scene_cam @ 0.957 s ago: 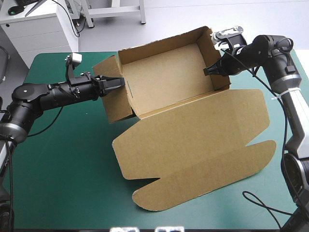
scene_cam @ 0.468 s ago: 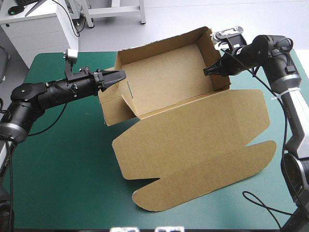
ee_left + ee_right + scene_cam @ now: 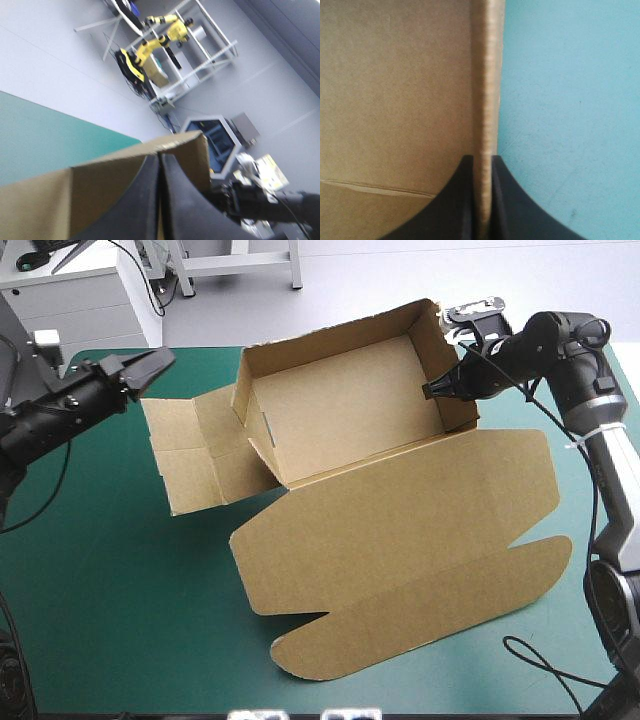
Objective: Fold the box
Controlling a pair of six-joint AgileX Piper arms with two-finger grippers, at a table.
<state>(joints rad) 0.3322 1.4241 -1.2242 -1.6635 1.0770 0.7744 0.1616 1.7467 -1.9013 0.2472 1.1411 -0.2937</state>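
Left pincer [image 3: 160, 359] pulled back, box [image 3: 340, 405] flap dropped, right pincer [image 3: 431, 390] tips hidden

I see the teal-green table [image 3: 110, 620] carrying the brown box [image 3: 330, 510]: tray [image 3: 340, 405] near twelve o'clock, lid [image 3: 420, 550] flat toward five, a side flap [image 3: 190, 455], seemingly lying flat, toward nine.

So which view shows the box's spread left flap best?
The high view: the whole flap lies open beside the box. The left wrist view shows mostly the room past the left gripper; the right wrist view only the pinched wall.
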